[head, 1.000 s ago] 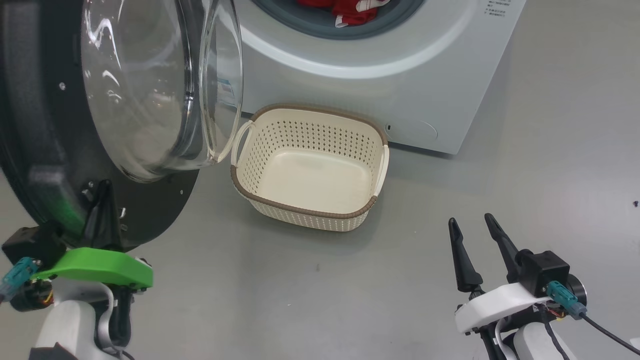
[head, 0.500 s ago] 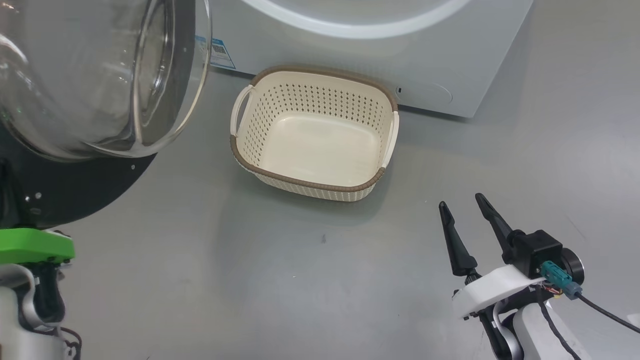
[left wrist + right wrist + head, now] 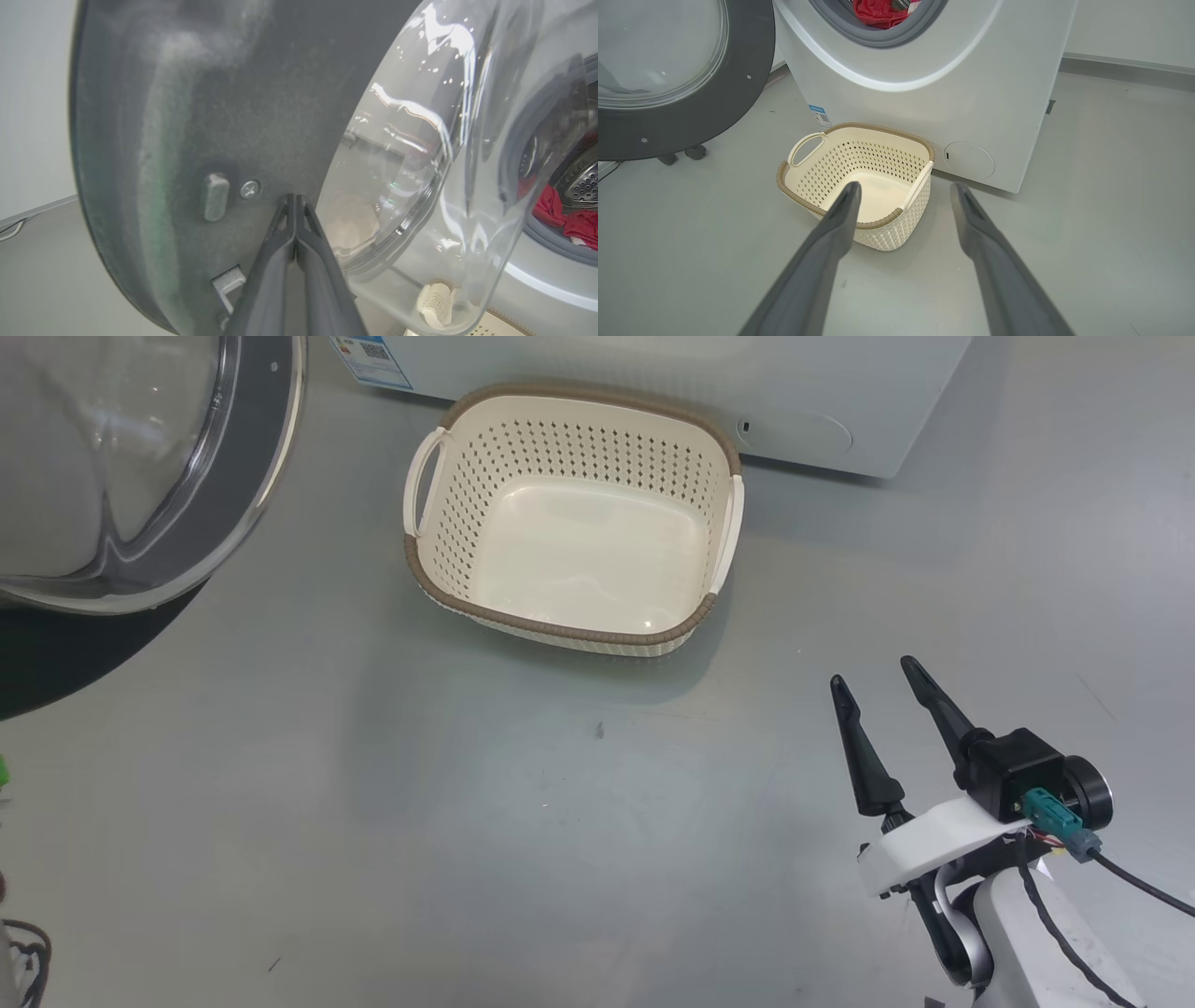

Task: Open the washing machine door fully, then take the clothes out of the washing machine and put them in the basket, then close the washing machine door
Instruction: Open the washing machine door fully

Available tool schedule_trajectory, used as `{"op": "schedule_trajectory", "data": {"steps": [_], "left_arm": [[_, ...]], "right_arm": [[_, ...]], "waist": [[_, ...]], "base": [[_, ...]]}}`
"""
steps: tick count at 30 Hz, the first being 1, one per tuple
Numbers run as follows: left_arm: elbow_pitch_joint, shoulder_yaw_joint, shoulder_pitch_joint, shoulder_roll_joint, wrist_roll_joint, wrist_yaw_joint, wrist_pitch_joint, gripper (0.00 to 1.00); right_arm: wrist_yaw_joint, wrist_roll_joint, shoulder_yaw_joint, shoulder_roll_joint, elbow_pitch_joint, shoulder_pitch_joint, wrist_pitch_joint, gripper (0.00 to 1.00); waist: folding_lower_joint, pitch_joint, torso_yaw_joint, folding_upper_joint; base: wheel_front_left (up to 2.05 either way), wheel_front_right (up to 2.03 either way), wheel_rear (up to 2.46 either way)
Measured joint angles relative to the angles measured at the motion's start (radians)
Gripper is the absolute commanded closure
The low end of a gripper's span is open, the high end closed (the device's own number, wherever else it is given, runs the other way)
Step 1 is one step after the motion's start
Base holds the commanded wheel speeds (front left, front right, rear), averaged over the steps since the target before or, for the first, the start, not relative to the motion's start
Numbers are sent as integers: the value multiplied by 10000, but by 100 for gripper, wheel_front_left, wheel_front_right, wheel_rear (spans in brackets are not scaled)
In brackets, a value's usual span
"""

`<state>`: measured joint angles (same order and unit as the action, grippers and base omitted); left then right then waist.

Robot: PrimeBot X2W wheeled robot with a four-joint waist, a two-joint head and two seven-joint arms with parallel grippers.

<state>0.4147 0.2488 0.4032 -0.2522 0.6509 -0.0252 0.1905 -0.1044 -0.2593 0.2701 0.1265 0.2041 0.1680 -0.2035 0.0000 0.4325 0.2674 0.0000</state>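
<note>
Left gripper [image 3: 295, 200]: fingers together, tips at the dark rim of the washing machine door [image 3: 187, 116].
Right gripper [image 3: 873, 672]: fingers apart, empty; basket [image 3: 560, 633] ahead on the floor [image 3: 467, 803], not touching.

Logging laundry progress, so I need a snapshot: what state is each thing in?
Round black-rimmed glass washing machine door: open.
White front-loading washing machine: red clothes inside.
Cream perforated plastic basket: upright, empty.
Left gripper: shut, at the door.
Right gripper: open, empty.
</note>
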Motion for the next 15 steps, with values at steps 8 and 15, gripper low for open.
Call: {"op": "schedule_trajectory", "data": {"steps": [8,15], "left_arm": [[581,219,474,-374,94,144,-2,100],[1181,418,915,-750,197,307,4,100]], "right_arm": [[0,75,-2,77,-117,167,134,0],[15,140,-38,148,-267,369,142,0]], "waist": [[0,495,-103,0],[0,933,-190,0]], "base": [[0,0,0],[0,0,0]]}}
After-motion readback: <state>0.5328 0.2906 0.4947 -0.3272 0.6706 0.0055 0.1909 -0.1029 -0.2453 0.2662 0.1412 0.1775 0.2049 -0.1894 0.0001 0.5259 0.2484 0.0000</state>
